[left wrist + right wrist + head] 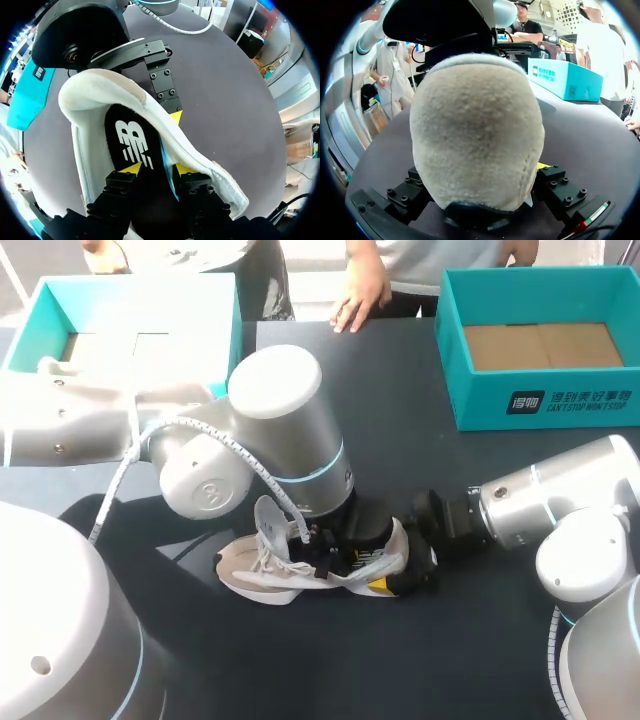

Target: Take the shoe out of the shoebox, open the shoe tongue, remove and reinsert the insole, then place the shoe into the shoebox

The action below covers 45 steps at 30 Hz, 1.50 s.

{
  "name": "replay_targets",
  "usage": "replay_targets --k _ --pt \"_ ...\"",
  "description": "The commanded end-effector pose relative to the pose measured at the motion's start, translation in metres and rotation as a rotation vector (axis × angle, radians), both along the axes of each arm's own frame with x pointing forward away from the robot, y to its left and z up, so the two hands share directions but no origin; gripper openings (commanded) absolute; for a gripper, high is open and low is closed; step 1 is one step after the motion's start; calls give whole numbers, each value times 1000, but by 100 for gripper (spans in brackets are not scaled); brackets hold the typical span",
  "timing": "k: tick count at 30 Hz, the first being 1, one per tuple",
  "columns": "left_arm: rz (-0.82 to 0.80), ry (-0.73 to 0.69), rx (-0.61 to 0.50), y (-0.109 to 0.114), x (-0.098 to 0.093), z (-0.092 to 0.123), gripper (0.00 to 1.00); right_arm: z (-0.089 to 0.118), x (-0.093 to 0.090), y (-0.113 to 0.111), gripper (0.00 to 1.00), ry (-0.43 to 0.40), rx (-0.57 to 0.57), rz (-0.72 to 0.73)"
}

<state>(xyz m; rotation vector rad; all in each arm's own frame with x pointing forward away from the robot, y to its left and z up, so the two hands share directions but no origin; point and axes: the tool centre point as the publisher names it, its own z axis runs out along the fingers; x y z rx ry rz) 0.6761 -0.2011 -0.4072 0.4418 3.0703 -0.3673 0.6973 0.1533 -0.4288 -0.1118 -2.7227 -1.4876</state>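
Head view: the shoe point(300, 575) sits near the middle of the worktop, with both arms on it. Left wrist view: my left jaws are part open inside the shoe, over the thin, floppy black insole point(132, 140), best held by its edge. Right wrist view: my right jaws, spread wide, clamp the soft suede heel point(475, 130), which should give a little

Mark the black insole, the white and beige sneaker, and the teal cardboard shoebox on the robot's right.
black insole point(119, 114), left wrist view, bare patch above its logo.
white and beige sneaker point(475, 130), right wrist view, suede back of the heel.
teal cardboard shoebox point(480, 400), head view, front wall.
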Motion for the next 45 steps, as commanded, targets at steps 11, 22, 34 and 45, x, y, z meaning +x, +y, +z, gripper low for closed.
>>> replay_targets --k 11,22,34,45 --pt "95 -139 -39 0 0 -24 39 -5 4 3 0 3 -6 -2" --pt "100 -153 -17 -8 21 -43 0 -5 4 3 0 3 -6 -2" --pt "157 -160 -37 17 17 -15 0 -5 4 3 0 3 -6 -2" --pt "155 -114 -51 33 12 22 0 -5 4 3 0 3 -6 -2"
